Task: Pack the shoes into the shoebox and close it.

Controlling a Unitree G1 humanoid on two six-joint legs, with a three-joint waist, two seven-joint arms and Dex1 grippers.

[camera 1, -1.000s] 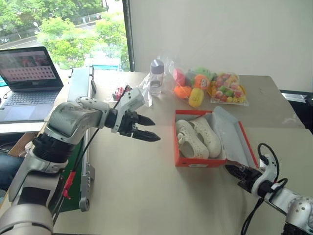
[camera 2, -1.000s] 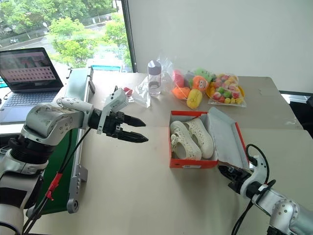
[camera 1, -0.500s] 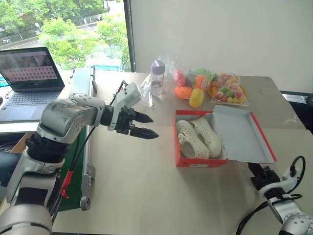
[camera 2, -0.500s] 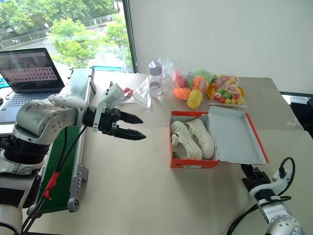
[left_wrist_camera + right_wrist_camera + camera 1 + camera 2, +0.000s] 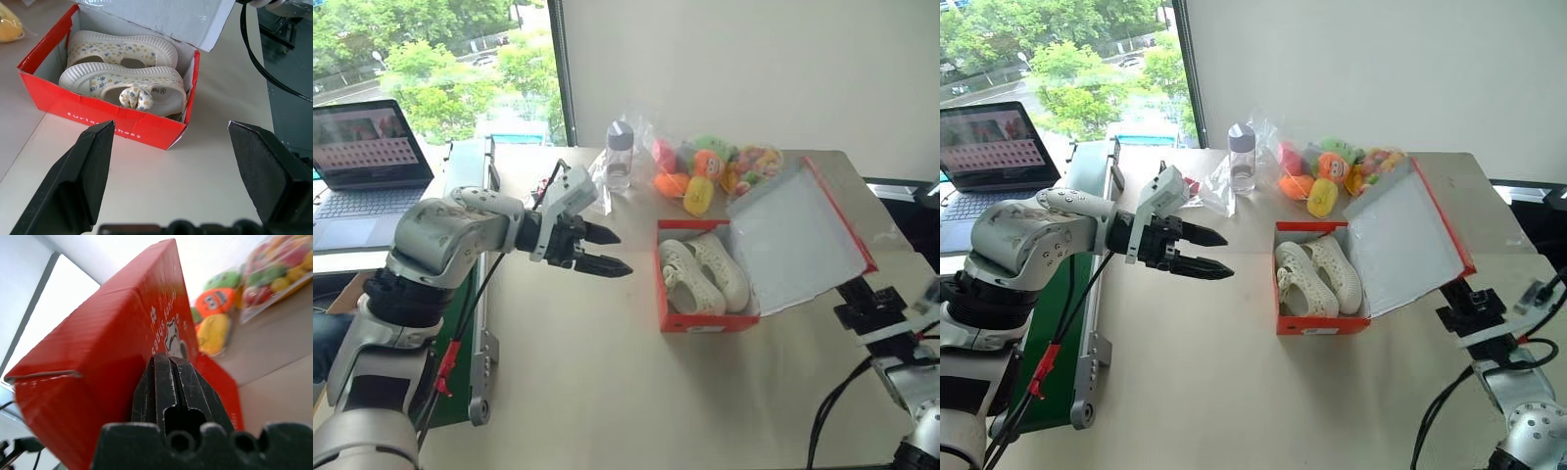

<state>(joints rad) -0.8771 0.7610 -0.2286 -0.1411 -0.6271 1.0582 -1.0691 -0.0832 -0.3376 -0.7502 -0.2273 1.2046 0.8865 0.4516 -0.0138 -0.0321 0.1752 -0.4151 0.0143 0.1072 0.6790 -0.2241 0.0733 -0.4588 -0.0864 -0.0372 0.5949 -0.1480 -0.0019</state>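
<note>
Both shoes (image 5: 705, 278) lie side by side in the shoebox (image 5: 705, 321) at centre frame on the counter (image 5: 607, 392), toes toward the top of the picture. Your right gripper (image 5: 862, 299), jaws pressed together, sits under the lid (image 5: 798, 240) at lower right, apparently propping its red outer face. The lid is half raised and tilts away from the shoes. Your left gripper (image 5: 602, 250), jaws spread and empty, hovers well apart at left. The right arm is the closer one for tipping the lid shut.

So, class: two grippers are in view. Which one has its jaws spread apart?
The left gripper, hovering over the table beside the shoebox. The right gripper has its jaws pressed together under the raised red lid.
</note>
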